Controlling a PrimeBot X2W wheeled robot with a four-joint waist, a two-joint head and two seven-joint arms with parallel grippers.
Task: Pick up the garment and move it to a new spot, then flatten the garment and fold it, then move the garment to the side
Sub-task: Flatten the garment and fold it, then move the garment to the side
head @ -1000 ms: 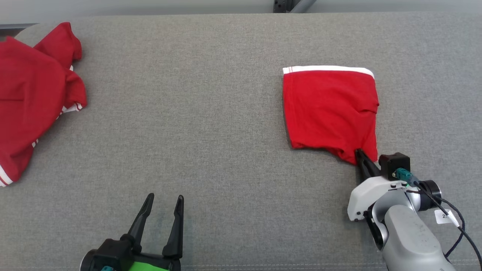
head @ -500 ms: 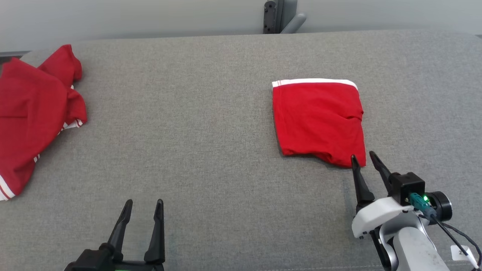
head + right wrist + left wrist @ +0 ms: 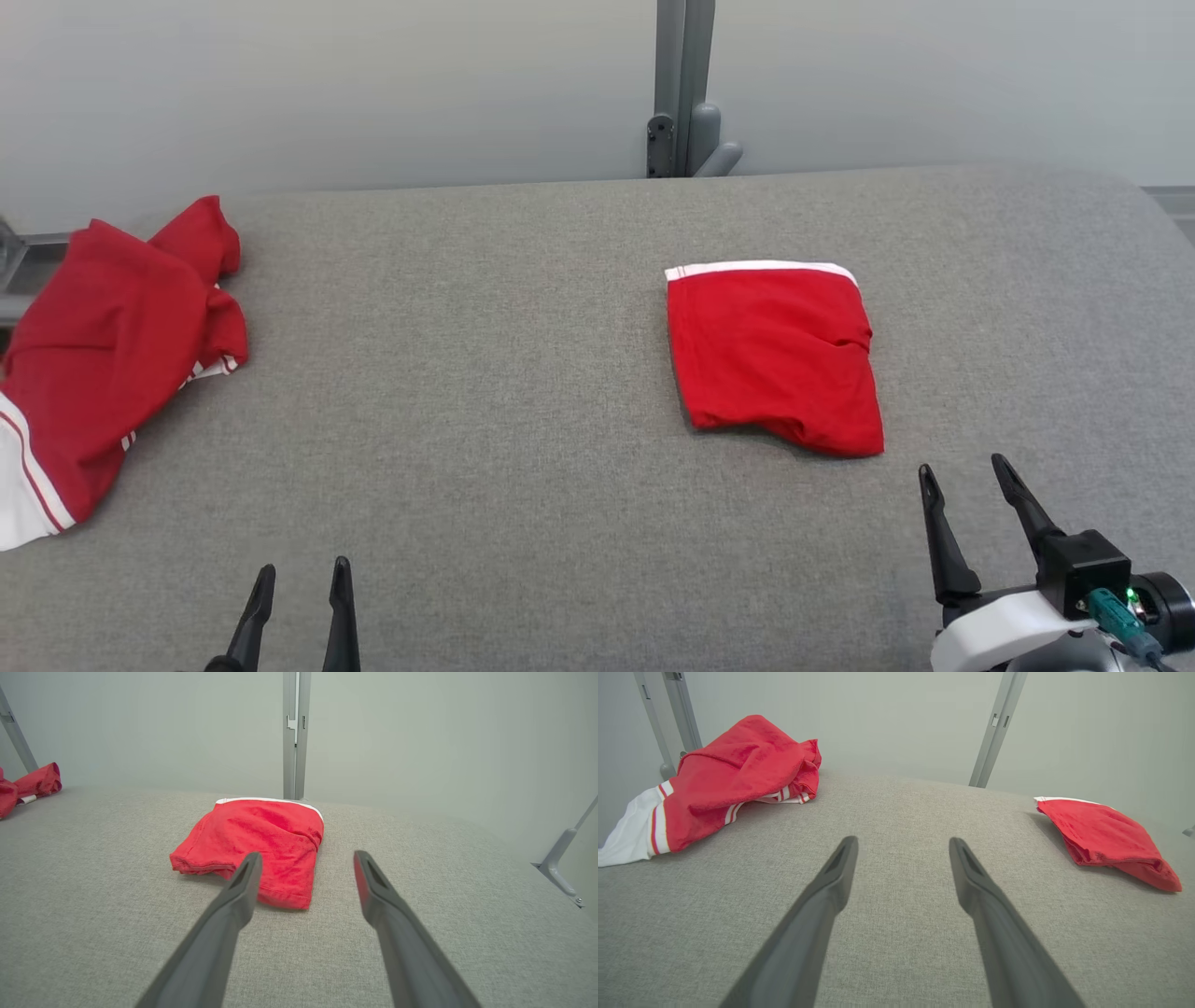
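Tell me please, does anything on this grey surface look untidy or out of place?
Yes. The red garment with white stripes at the left edge lies crumpled in a heap, not flat. The folded garment on the right is tidy, though its near corner bulges a little.

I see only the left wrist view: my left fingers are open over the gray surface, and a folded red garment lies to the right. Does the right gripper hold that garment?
Observer: No. The right gripper is open, with nothing between its fingers.
Operator: Does it touch the cloth?
Observer: No. In the head view a strip of gray surface shows between the gripper and the near right corner of the folded garment.
Operator: Is the fold tidy on that side?
Observer: Not fully. In the right wrist view the near edge looks bunched, and a crease runs in from the right edge.
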